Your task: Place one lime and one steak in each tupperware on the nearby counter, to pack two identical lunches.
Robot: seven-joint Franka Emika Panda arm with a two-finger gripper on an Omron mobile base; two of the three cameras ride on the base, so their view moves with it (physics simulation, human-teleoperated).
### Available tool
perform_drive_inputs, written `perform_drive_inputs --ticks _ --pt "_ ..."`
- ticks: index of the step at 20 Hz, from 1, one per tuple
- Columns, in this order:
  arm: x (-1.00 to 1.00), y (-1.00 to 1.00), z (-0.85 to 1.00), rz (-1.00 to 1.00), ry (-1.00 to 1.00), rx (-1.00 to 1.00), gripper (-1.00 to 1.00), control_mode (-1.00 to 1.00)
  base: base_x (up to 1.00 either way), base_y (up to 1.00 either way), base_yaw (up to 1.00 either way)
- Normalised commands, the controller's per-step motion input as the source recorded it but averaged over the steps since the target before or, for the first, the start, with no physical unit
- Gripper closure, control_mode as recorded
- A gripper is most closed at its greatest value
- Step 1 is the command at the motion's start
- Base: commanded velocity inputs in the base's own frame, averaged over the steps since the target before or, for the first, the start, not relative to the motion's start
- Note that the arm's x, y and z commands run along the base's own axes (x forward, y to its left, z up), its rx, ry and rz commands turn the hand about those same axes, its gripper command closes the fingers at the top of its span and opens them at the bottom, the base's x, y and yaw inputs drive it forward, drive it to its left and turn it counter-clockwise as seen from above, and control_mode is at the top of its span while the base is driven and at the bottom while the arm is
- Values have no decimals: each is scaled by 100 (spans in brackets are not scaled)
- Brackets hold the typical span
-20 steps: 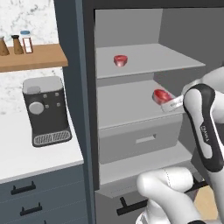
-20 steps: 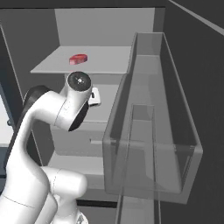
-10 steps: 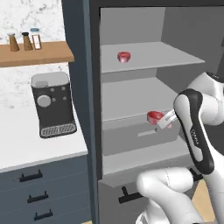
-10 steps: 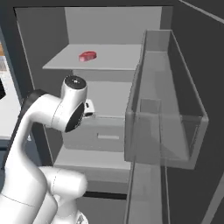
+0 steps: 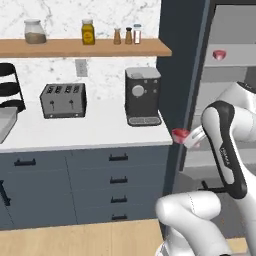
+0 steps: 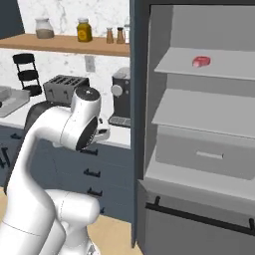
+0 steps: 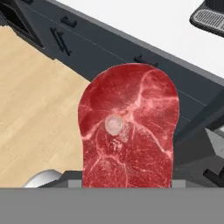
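At the edge of the white counter (image 5: 90,131), just off its right corner, the gripper (image 5: 186,138) holds a steak (image 5: 179,133) out in the air beside the tall dark cabinet. In the hand view this steak (image 7: 128,127) shows as a big marbled red slab with its lower edge down at the gripper; the finger tips show at the left and right edges of the meat, so the jaws read as pinched in on it, spread wide, as far as the piece is broad. Below it lie the wooden floor (image 7: 30,87) and the dark blue-grey drawers (image 7: 109,48) with black bar handles.

Two steaks can be counted: the one in the grip and a second steak (image 6: 201,62) lying on the top shelf (image 6: 209,67) of the open grey cabinet, also seen from the left base view (image 5: 219,54).

On the counter stand one toaster (image 5: 62,100) and one black coffee machine (image 5: 142,96), with a black tiered rack (image 6: 27,74) at the far left. A light-grey tub, one tupperware (image 6: 9,95), sits just beside that rack, cut off by the frame edge. The wooden wall shelf (image 5: 82,47) carries five jars and shakers.
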Motion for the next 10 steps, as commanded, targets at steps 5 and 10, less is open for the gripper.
perform_drive_inputs --ticks 5,10 --pt "0 0 0 0 0 0 100 100 11 100 29" --pt "0 0 0 0 0 0 100 100 84 100 8"
